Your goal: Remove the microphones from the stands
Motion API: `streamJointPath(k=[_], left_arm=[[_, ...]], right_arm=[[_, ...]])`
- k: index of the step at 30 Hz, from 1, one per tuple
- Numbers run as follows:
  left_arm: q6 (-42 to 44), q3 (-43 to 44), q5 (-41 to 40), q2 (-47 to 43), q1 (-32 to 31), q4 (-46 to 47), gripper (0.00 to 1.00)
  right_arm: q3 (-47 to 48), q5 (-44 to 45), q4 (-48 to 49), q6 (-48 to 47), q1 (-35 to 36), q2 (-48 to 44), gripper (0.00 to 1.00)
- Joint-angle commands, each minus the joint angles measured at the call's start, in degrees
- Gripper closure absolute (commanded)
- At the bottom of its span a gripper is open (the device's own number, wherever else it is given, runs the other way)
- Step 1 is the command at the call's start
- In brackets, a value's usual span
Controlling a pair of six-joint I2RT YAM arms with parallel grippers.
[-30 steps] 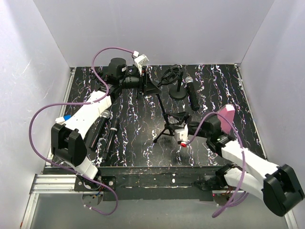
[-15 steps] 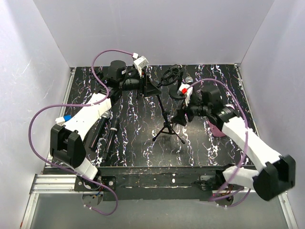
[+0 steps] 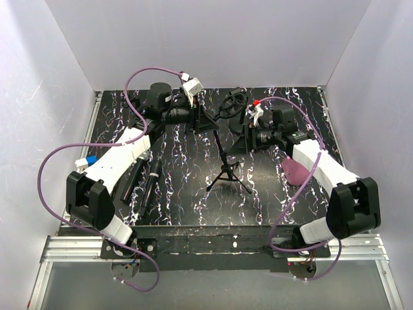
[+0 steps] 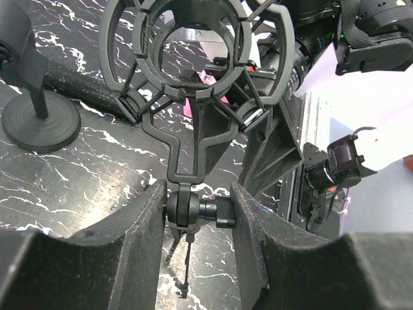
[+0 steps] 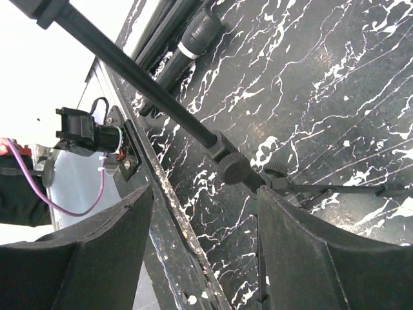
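Observation:
A black tripod stand (image 3: 225,172) stands mid-table with a round shock mount (image 3: 232,102) at its top. In the left wrist view the mount's ring (image 4: 193,58) looks empty. My left gripper (image 3: 205,121) is shut on the swivel joint (image 4: 192,210) just below the mount. My right gripper (image 3: 241,139) is open beside the stand's upper pole, and its wrist view shows the pole (image 5: 148,84) and clamp knob (image 5: 232,169) just beyond its fingertips (image 5: 310,258). Two microphones (image 3: 145,175) lie on the table at the left, also seen in the right wrist view (image 5: 193,39).
A pink object (image 3: 297,169) lies right of the tripod under my right arm. A small round-base stand (image 4: 39,123) with a dark microphone handle (image 4: 77,74) behind it shows in the left wrist view. White walls enclose the table.
My right arm has stayed beside the stand but turned its wrist far round, gripper open. My left gripper has stayed on the swivel joint.

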Motion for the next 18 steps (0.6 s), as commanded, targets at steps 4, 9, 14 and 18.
streamJointPath(k=[4,9,14,18], left_arm=[[2.3,0.6,0.6,-3.4,-0.1,-0.6,1.0],[2.9,0.7,0.4,-3.4,-0.1,-0.6,1.0],[3.2,0.4,0.5,-3.4,-0.1,-0.6,1.0],[3.3,0.1,0.5,-3.4,-0.1,-0.4,1.0]], right_arm=[[2.7,0.5,3.0,2.6,0.2,4.9,0.29],[-0.3,5.3,-1.5,-3.8,-0.8,6.5,0.33],[-1.3,8.0,-2.4,-3.4,-4.9,8.1,0.35],[-1.4,9.5,-4.7,-6.9,-5.6,8.6,0.36]])
